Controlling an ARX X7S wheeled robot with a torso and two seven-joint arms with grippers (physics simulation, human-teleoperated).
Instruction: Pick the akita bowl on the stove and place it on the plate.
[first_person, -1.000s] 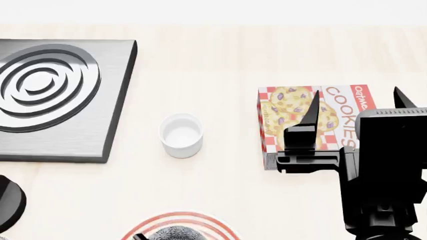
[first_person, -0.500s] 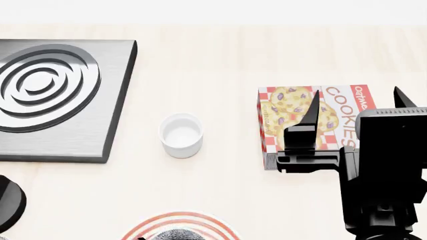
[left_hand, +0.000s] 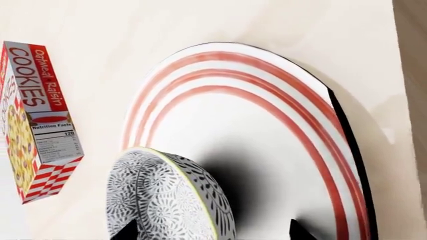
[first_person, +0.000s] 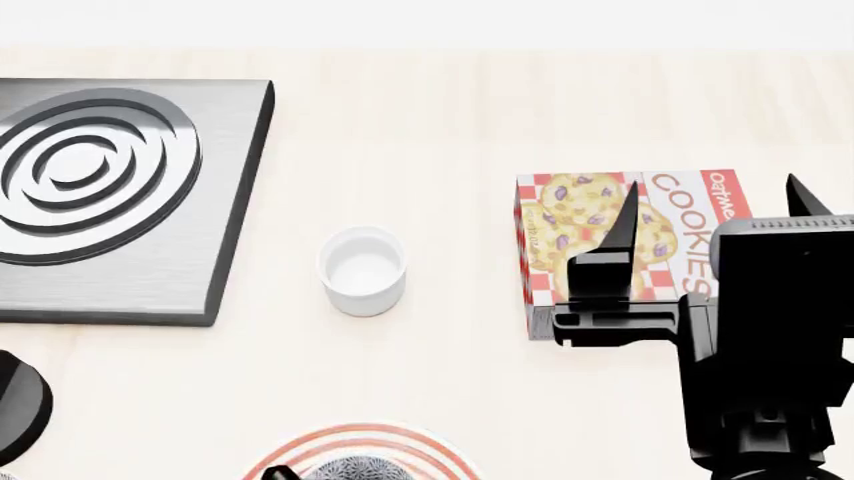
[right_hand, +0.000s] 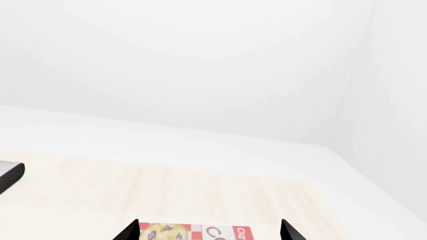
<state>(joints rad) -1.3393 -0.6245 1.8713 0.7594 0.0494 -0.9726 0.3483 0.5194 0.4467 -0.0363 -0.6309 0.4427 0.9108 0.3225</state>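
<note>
Our left gripper (left_hand: 210, 232) is open around the rim of the stiff, smooth bowl (left_hand: 167, 197) on the plate (left_hand: 267, 125); right gripper (first_person: 707, 215) is spread.

1. A dark grey stove (first_person: 114, 195) with ringed burner lies at the table's (first_person: 427, 110) left
2. A plain white cup (first_person: 362, 270) stands near the stove's right edge, apart from it
3. A cookie box (first_person: 587, 235) lies right of the cup, partly behind the right gripper (first_person: 707, 215), whose two black fingers point up, spread apart
4. At the bottom edge, the red-ringed plate (first_person: 400, 440) carries the patterned akita bowl (first_person: 354, 469), mostly cropped
</note>
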